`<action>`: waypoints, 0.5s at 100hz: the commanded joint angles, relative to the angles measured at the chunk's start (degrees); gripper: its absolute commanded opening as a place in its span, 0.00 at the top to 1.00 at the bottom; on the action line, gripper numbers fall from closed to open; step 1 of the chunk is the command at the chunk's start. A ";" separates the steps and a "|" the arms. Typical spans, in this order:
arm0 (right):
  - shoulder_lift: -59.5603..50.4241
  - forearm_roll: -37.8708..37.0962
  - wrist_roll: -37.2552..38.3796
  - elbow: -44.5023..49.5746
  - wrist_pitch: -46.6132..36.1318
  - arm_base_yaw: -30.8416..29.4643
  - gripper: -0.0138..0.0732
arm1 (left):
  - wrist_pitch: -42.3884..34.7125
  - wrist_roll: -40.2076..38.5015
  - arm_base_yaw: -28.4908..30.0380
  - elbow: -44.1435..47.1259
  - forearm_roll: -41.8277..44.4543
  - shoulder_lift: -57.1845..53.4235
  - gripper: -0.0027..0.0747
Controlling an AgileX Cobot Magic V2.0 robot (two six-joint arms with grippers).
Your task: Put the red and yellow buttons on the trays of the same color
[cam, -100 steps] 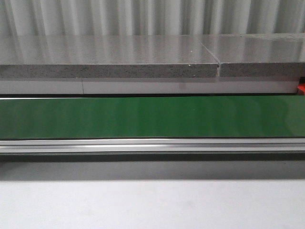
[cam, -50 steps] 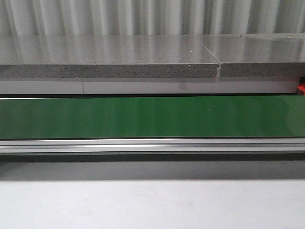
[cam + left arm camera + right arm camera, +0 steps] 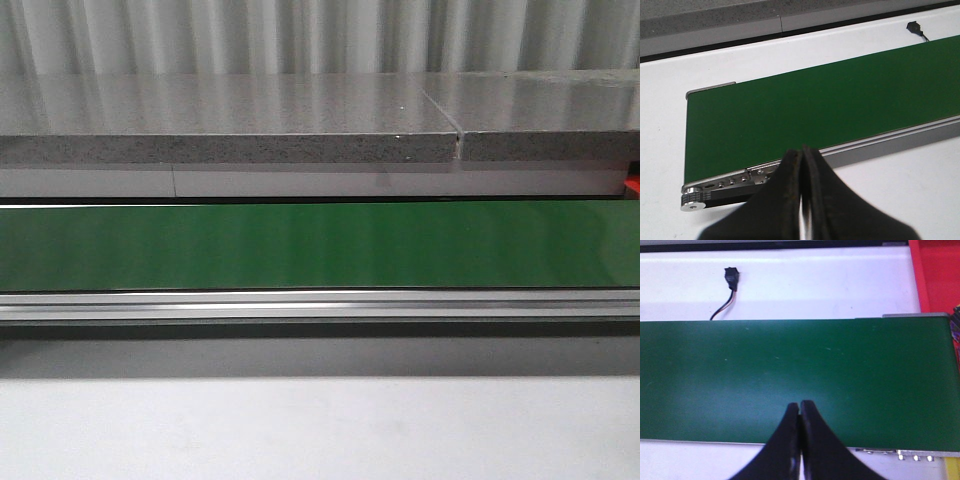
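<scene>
Ahead of both sets of fingers, the green conveyor belt (image 3: 320, 245) is stretched across the white bench (image 3: 320, 430), bare of buttons; none is seen in any view. A red tray (image 3: 939, 275) is seen beyond the belt's end, past the right fingers (image 3: 799, 412). These and the left fingers (image 3: 802, 160) are pressed together, holding nothing, probably held waiting at the belt's near edge for buttons.

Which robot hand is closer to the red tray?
Right. The right gripper hangs over the green belt with the red tray just past the belt's end. The left gripper view shows no tray.
</scene>
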 commanded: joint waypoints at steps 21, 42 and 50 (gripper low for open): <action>-7.21 -5.54 -0.53 3.88 -6.57 0.65 0.97 | -3.99 -0.48 -0.15 -1.58 -0.53 0.21 0.99; -13.18 -7.19 -0.38 7.97 -7.55 0.10 0.97 | -3.99 -0.48 -0.15 -1.58 -0.53 0.21 0.99; -15.00 -7.40 -0.38 8.59 -8.41 0.10 0.97 | -3.99 -0.48 -0.15 -1.58 -0.53 0.21 0.99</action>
